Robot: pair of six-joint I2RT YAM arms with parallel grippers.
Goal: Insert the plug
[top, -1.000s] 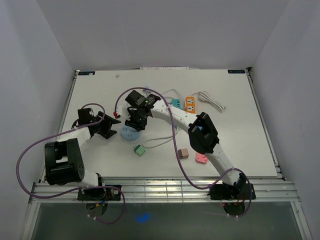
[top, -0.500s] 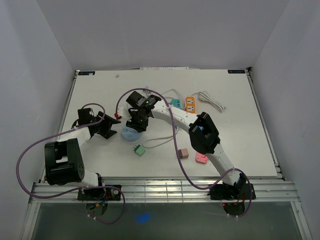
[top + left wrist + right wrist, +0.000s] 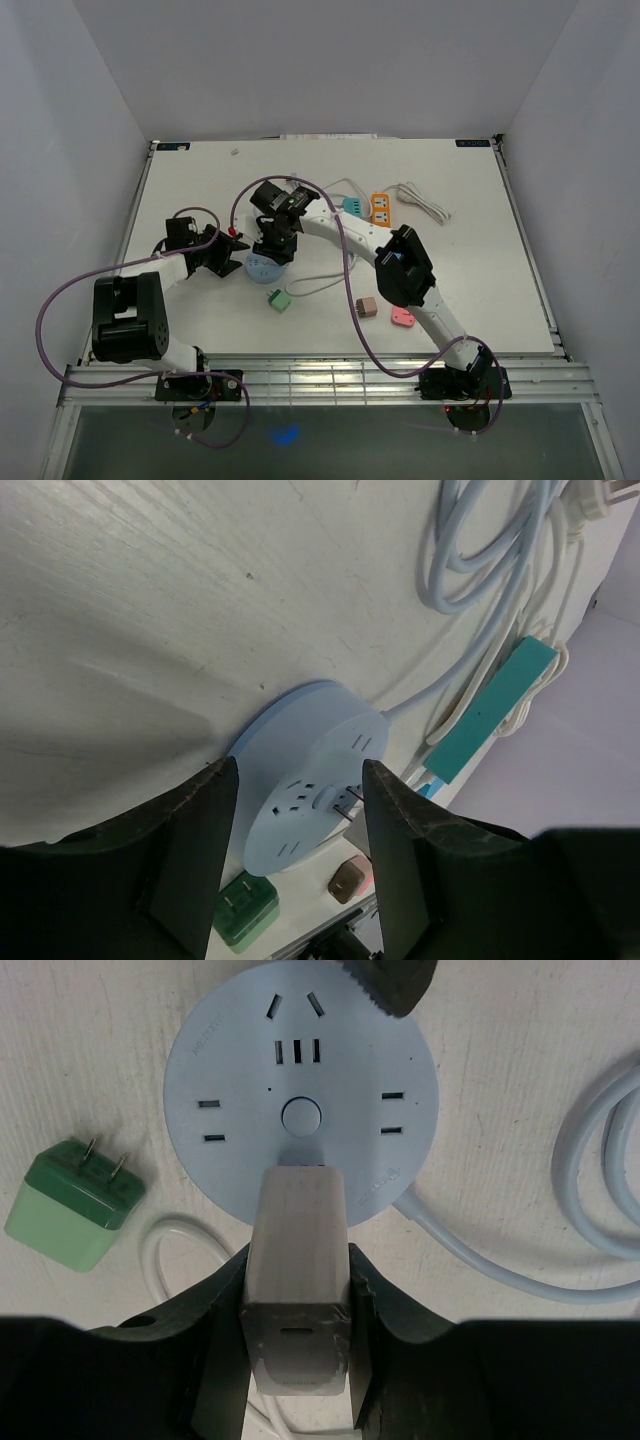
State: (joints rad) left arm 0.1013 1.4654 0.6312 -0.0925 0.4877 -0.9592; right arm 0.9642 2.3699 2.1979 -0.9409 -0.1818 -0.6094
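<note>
A round light-blue socket hub [image 3: 262, 267] lies flat on the table; it also shows in the right wrist view [image 3: 300, 1090] and the left wrist view [image 3: 300, 780]. My right gripper [image 3: 298, 1270] is shut on a white plug block [image 3: 298, 1230] and holds it upright over the hub's near rim. In the left wrist view the plug's two prongs [image 3: 347, 802] sit just above the hub's face. My left gripper [image 3: 295, 825] is open, with its fingers on either side of the hub's edge. In the top view it [image 3: 228, 256] is at the hub's left and the right gripper [image 3: 272, 240] is above the hub.
A green plug [image 3: 278, 299] lies just in front of the hub, with a brown cube [image 3: 367, 307] and a pink adapter [image 3: 402, 317] further right. Teal [image 3: 355, 206] and orange [image 3: 380, 208] power strips and a coiled white cable [image 3: 425, 200] lie behind.
My left gripper has moved right, up to the hub's edge. My right gripper with the plug has shifted slightly over the hub.
</note>
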